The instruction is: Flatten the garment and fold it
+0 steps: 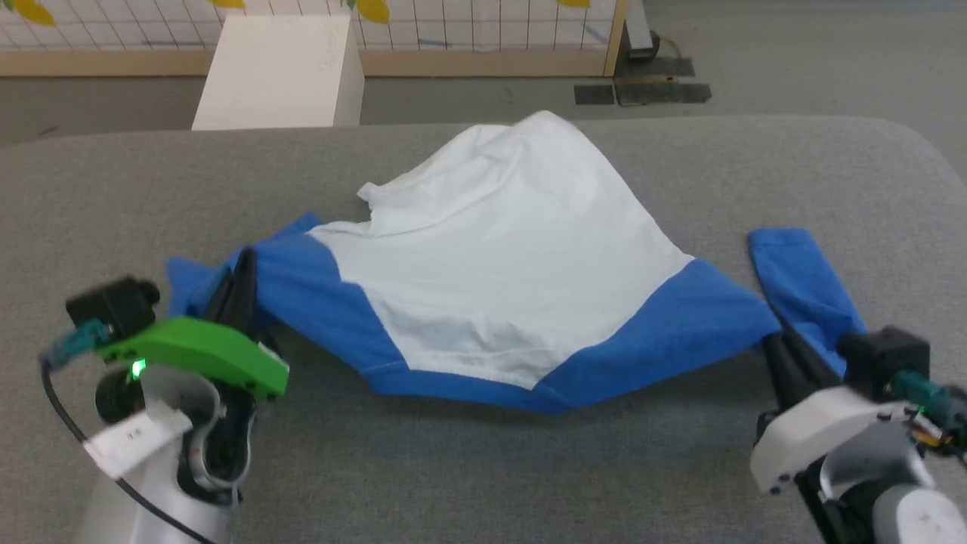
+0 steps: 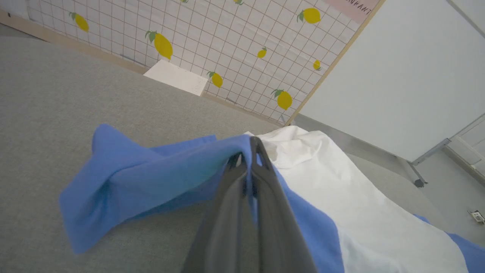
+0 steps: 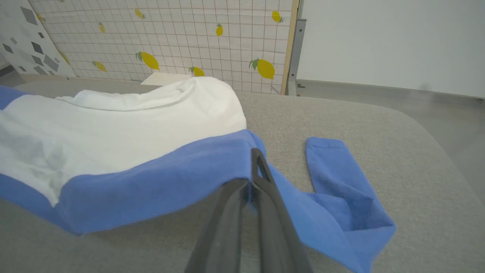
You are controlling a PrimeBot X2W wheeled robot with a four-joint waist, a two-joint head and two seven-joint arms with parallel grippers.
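Left pincer [image 1: 243, 263]: clenched on the blue cloth where the shirt's [image 1: 514, 249] sleeve meets its body, at your lower left in the head view.
Left wrist view: gives you the pinch up close. The two fingers [image 2: 227, 216] are pressed together with blue fabric caught at their tips, and the loose sleeve end droops in a bunch to one side.
Right pincer [image 1: 769, 344]: clenched on the blue cloth at the opposite shoulder, at your lower right.
Right wrist view: gives you what the head view blurs. The fingers are closed on the fabric edge, and a shadow lies on the surface [image 1: 453, 468] under the shirt's near edge.
Near edge: blue trim hangs in a shallow sag between your two pincers, raised a little off the grey surface.
Right sleeve: lies bent on the surface just beyond the right pincer, cuff pointing away from you.
Body: white, wrinkled, spread away from you and rising to a soft heap near the surface's far edge.
Whole span: the head view lets you see the shirt across the middle of the surface from one sleeve to the other.
Beyond: a white box [image 1: 279, 72] on the floor, then a gridded wall panel [image 2: 227, 38] printed with lemons.
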